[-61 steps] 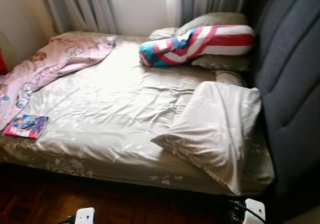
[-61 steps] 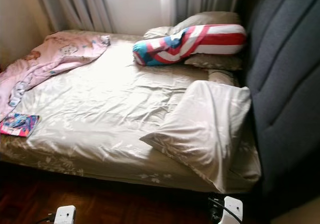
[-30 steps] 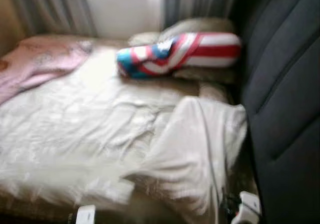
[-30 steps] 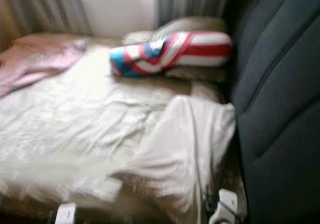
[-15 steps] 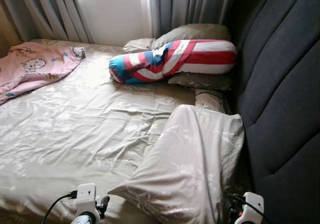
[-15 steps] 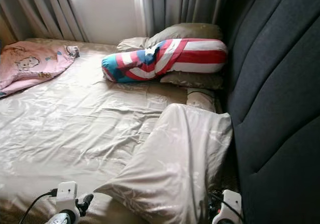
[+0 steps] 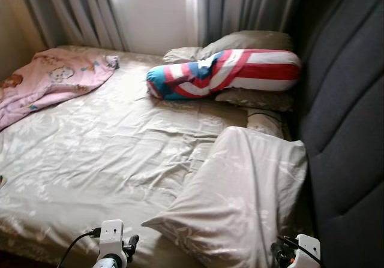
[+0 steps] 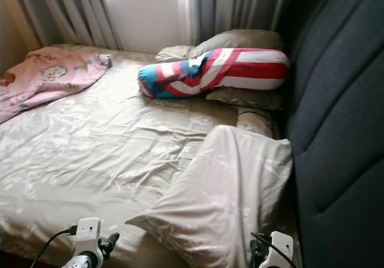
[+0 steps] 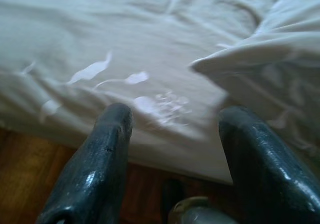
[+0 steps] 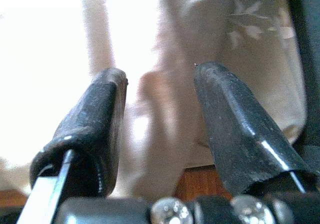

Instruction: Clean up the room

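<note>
At the near edge of the bed, the left gripper and right gripper both hang with fingers spread and empty, the right one beside the beige pillow at the near headboard-side corner. Against the frames of two seconds ago, the camera has advanced from the floor to the mattress edge, so the approach appears complete and tidying has not begun. Farther off, the striped bolster lies across the pillows at the far headboard corner and the pink blanket sits crumpled at the far left corner.
</note>
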Available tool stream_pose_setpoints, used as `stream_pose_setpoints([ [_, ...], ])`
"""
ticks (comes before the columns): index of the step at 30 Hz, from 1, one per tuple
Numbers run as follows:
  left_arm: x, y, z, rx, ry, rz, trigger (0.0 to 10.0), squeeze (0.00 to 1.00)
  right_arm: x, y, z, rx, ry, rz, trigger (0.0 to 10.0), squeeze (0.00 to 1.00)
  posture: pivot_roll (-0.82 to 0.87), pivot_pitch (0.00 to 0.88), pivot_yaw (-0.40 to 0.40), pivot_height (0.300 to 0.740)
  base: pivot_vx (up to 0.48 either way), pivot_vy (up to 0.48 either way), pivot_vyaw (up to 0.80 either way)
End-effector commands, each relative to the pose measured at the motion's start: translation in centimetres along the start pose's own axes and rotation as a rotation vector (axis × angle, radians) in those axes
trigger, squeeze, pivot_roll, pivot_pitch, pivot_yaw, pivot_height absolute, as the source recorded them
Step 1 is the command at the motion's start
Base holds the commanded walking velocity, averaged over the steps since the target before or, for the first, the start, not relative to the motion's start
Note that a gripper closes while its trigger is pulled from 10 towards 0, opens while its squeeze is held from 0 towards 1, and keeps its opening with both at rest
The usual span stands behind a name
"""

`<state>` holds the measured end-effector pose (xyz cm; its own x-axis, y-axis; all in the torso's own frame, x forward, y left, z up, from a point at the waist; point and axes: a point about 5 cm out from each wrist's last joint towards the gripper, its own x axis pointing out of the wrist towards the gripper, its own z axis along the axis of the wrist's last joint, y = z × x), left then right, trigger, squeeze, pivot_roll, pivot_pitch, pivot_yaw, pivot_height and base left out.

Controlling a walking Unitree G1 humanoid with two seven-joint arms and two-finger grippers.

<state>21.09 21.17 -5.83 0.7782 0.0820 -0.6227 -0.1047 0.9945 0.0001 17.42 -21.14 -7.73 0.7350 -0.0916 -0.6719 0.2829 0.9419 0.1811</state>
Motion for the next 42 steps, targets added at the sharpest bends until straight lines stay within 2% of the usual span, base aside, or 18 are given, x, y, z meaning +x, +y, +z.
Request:
stream_pose_setpoints([
  [1,-0.1,0.4,-0.2,0.008,0.007,0.014,10.0,0.00,0.0,0.1,-0.2,0.011,0.013,-0.005,10.0,0.00,0.06,0.000,-0.029,0.720,0.000,0.375,0.00],
  [6,-0.2,0.6,-0.4,0.018,0.010,0.016,10.0,0.00,0.0,0.1,-0.3,0.011,0.014,-0.004,10.0,0.00,0.06,0.000,-0.025,0.720,0.000,0.322,0.00],
  [13,-0.3,0.9,-0.3,0.031,0.003,0.016,10.0,0.00,-0.1,0.1,-0.5,0.032,0.011,-0.016,10.0,0.00,0.06,0.000,-0.019,0.720,0.000,0.000,0.00],
  [21,-0.1,1.1,0.4,0.039,-0.029,0.013,10.0,0.00,-0.2,0.2,-0.4,0.110,-0.032,-0.040,10.0,0.00,0.06,0.000,-0.012,0.720,0.000,0.000,0.00],
  [22,-0.1,1.1,0.7,0.039,-0.043,0.013,10.0,0.00,-0.2,0.2,-0.4,0.122,-0.044,-0.040,10.0,0.76,0.07,0.000,-0.010,0.720,0.000,0.000,0.00],
  [24,0.0,1.1,0.8,0.039,-0.048,0.014,10.0,0.00,-0.2,0.2,-0.3,0.123,-0.049,-0.041,10.0,0.76,0.07,0.000,-0.010,0.720,0.000,0.000,0.00],
  [25,0.0,1.2,1.3,0.040,-0.074,0.012,10.0,0.00,-0.3,0.1,-0.3,0.129,-0.066,-0.057,10.0,1.00,0.08,0.011,-0.006,0.720,0.000,0.000,0.00],
  [26,0.1,1.2,1.7,0.041,-0.094,0.011,10.0,0.00,0.6,1.1,1.8,0.127,-0.121,-0.056,10.0,1.00,0.08,0.019,-0.003,0.720,0.000,0.000,0.00],
  [27,0.1,1.2,1.7,0.041,-0.094,0.011,10.0,0.00,0.6,1.1,1.8,0.127,-0.121,-0.056,10.0,1.00,0.08,0.019,-0.003,0.720,0.000,0.000,0.00],
  [28,0.1,1.3,2.1,0.041,-0.117,0.011,10.0,0.00,1.5,2.2,4.0,0.122,-0.170,-0.052,10.0,1.00,0.09,0.027,0.000,0.720,0.000,0.000,0.00],
  [30,0.2,1.4,2.8,0.042,-0.156,0.010,10.0,0.00,2.2,3.5,6.5,0.119,-0.226,-0.043,10.0,1.00,0.09,0.045,0.004,0.720,0.000,0.000,0.00],
  [31,0.2,1.5,3.1,0.044,-0.172,0.009,10.0,0.00,2.3,3.6,6.7,0.121,-0.233,-0.040,10.0,1.00,0.09,0.045,0.004,0.720,0.000,0.000,0.00],
  [32,0.2,1.6,3.7,0.048,-0.212,0.010,10.0,0.00,2.3,3.9,6.7,0.115,-0.232,-0.029,10.0,1.00,0.09,0.082,0.007,0.720,0.000,0.000,0.00],
  [36,0.1,1.7,4.5,0.035,-0.257,0.018,10.0,0.00,2.3,3.8,6.6,0.109,-0.232,-0.025,10.0,1.00,0.10,0.108,0.015,0.720,0.000,0.000,0.00],
  [40,0.1,1.5,5.1,0.043,-0.299,0.004,10.0,0.00,2.2,2.9,7.0,0.119,-0.242,-0.067,10.0,1.00,0.10,0.129,0.028,0.720,0.000,0.000,0.00],
  [41,0.0,1.4,5.5,0.051,-0.318,-0.007,10.0,0.00,2.2,2.6,7.2,0.117,-0.245,-0.082,10.0,0.95,0.10,0.146,0.038,0.720,0.000,0.000,0.00],
  [42,0.0,1.3,5.6,0.055,-0.326,-0.012,10.0,0.00,2.2,2.4,7.3,0.116,-0.248,-0.088,10.0,0.95,0.10,0.146,0.038,0.720,0.000,0.000,0.00],
])
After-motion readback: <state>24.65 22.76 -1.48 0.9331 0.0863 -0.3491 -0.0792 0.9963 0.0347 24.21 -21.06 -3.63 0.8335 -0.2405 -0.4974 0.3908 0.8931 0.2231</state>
